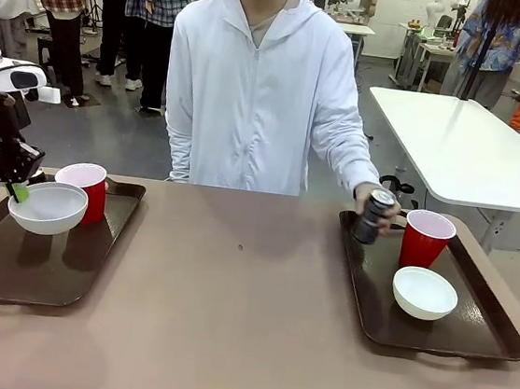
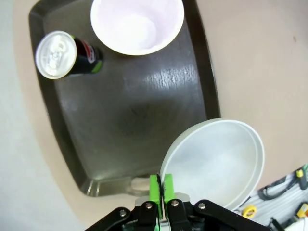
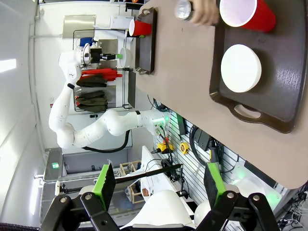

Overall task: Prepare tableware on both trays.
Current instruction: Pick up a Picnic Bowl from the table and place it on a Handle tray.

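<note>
**Tableware half set: left gripper lifts a bowl over its tray while a person places a can on the other**

Tableware sits on two large dark brown rectangular plastic trays with raised rims, one at each end of the tan table. On the left tray (image 1: 7, 269), a red plastic cup with a white inside (image 1: 85, 188) stands at the far end, and the left wrist view shows a slim dark drink can with a silver top (image 2: 65, 57) standing upright beside that cup (image 2: 137, 24), near the tray's corner. The left gripper (image 1: 18, 192) has its green pads pressed together on the rim of a small round white bowl (image 1: 48, 206), pinching it at the near-left edge; in the left wrist view the pads (image 2: 154, 188) clamp the bowl's rim (image 2: 214, 161). The bowl hangs above the tray floor, casting a shadow beneath it, just in front of the red cup.

On the right tray (image 1: 488, 338), a second red plastic cup (image 1: 425, 237) stands at the far end, and a second small round white bowl (image 1: 424, 293) rests on the tray floor just in front of it. A person in a white zip hoodie stands at the far side of the table; their hand (image 1: 376, 208) is wrapped around a second slim dark drink can (image 1: 371, 217), tilted at the tray's far-left corner, just beside the cup.

The right gripper (image 3: 161, 185) is held well away from the table, its two green-padded fingers spread wide with nothing between them; its wrist view looks across at the right tray (image 3: 284, 86), the bowl (image 3: 240, 68) and the cup (image 3: 248, 13).
</note>
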You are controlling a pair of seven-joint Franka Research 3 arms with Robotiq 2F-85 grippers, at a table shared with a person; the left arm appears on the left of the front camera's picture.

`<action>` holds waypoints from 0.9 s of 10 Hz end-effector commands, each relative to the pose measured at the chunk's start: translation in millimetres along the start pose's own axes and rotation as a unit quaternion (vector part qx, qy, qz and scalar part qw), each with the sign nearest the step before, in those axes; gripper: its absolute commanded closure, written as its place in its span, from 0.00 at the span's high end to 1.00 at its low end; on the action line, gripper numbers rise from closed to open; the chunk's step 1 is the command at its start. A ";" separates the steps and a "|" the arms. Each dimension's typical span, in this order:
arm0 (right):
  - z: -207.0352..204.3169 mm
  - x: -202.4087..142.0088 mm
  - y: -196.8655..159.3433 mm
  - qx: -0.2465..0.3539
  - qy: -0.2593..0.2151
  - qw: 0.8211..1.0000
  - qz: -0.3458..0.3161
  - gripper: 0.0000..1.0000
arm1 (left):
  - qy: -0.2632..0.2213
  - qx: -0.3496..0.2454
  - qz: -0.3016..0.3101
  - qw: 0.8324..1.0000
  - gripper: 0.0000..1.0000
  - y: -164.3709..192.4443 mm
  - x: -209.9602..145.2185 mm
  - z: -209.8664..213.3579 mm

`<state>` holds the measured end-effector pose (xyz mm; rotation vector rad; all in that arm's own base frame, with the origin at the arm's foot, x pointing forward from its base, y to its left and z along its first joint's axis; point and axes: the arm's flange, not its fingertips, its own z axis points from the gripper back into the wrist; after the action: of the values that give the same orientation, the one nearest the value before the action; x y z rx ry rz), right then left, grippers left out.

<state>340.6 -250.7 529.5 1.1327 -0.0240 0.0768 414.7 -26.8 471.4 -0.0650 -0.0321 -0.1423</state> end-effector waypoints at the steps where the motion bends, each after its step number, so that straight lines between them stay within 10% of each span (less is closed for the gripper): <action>1: -4.0 -4.1 -1.9 -0.006 0.000 1.000 0.002 0.96 | -0.008 0.033 -0.065 0.997 0.04 16.9 -4.6 -14.6; 9: -4.0 -4.1 -1.9 -0.006 0.000 1.000 0.002 0.96 | 0.042 0.035 -0.084 0.995 0.04 54.0 -2.7 -71.7</action>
<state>340.5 -250.8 529.5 1.1326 -0.0241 0.0764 418.9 13.6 402.6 -0.0054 0.0453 -0.2909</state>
